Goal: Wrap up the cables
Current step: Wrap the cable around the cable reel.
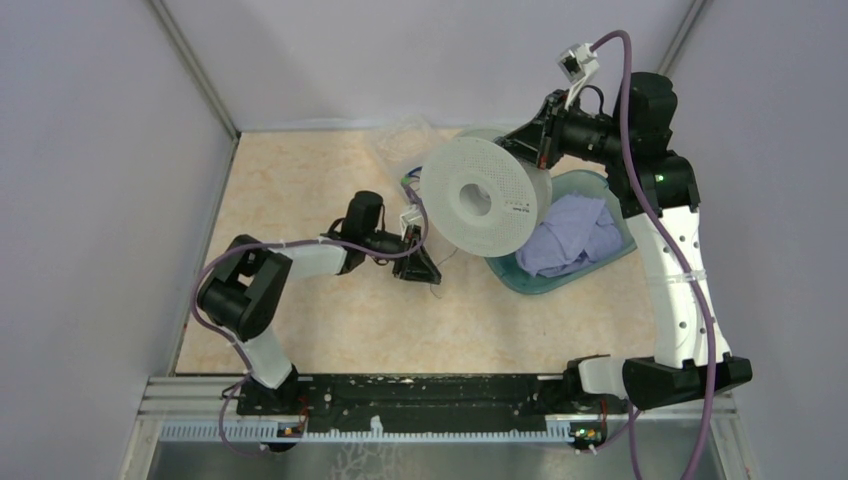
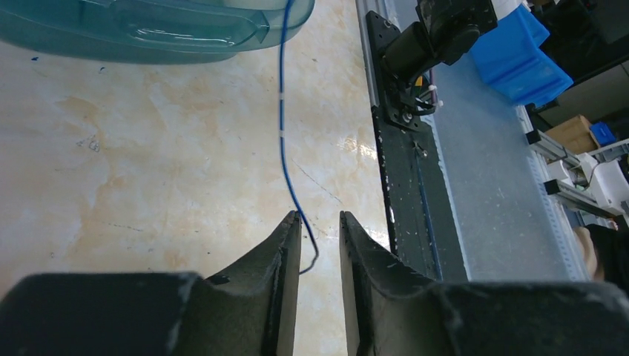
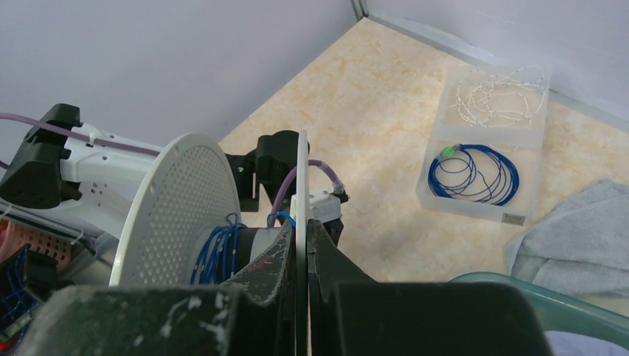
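My right gripper [image 1: 540, 150] [image 3: 303, 222] is shut on one flange of the pale grey spool [image 1: 485, 195] [image 3: 178, 208] and holds it tilted above the table. Several turns of thin cable [image 3: 215, 252] lie on the spool's core; they look blue up close. In the left wrist view the cable [image 2: 282, 111] runs down over the table, past the left fingertip, and its dark tail curls in the gap. My left gripper [image 1: 420, 262] [image 2: 320, 215] is low over the table below the spool, jaws a little apart, not pinching the cable.
A teal bin [image 1: 520, 275] [image 2: 148, 22] with a lavender cloth [image 1: 575, 235] stands right of the spool. A clear tray [image 3: 486, 148] at the back holds a coiled blue wire with a green end [image 3: 475, 174] and pale wire. The black base rail [image 2: 404, 185] runs along the near edge.
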You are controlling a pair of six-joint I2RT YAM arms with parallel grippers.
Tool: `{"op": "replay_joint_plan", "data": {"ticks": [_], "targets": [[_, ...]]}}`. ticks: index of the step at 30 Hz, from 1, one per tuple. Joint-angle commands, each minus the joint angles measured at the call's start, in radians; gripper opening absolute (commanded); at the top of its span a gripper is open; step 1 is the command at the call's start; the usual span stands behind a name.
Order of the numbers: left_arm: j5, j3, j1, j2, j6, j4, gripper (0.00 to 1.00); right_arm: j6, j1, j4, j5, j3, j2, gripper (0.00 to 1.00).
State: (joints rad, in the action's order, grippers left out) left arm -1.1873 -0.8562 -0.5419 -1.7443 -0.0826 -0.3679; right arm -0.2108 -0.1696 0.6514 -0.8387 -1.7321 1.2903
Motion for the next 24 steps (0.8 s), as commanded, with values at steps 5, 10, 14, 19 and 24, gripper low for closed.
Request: {"op": "replay_joint_plan", "data": {"ticks": [5,10,14,19,24], "targets": [[-0.01,-0.007,-0.003,0.002,0.102,0.069,0.0,-0.026,-0.002,-0.099,0.095,-0.014,-0.016,0.0],[0.071,-0.016,-0.025,0.067,0.232,0.175,0.0,-0.106,-0.001,-0.193,0.301,0.031,-0.023,0.0],[0.139,-0.044,-0.073,0.138,0.357,0.282,0.0,-0.123,-0.001,-0.24,0.514,0.062,-0.007,0.0],[0.255,-0.135,-0.186,0.175,0.523,0.467,0.0,-0.11,-0.013,-0.298,0.687,0.114,0.025,0.0],[0.338,-0.348,-0.322,0.143,0.64,0.695,0.0,-0.054,-0.052,-0.353,0.801,0.201,0.039,0.0]]}}
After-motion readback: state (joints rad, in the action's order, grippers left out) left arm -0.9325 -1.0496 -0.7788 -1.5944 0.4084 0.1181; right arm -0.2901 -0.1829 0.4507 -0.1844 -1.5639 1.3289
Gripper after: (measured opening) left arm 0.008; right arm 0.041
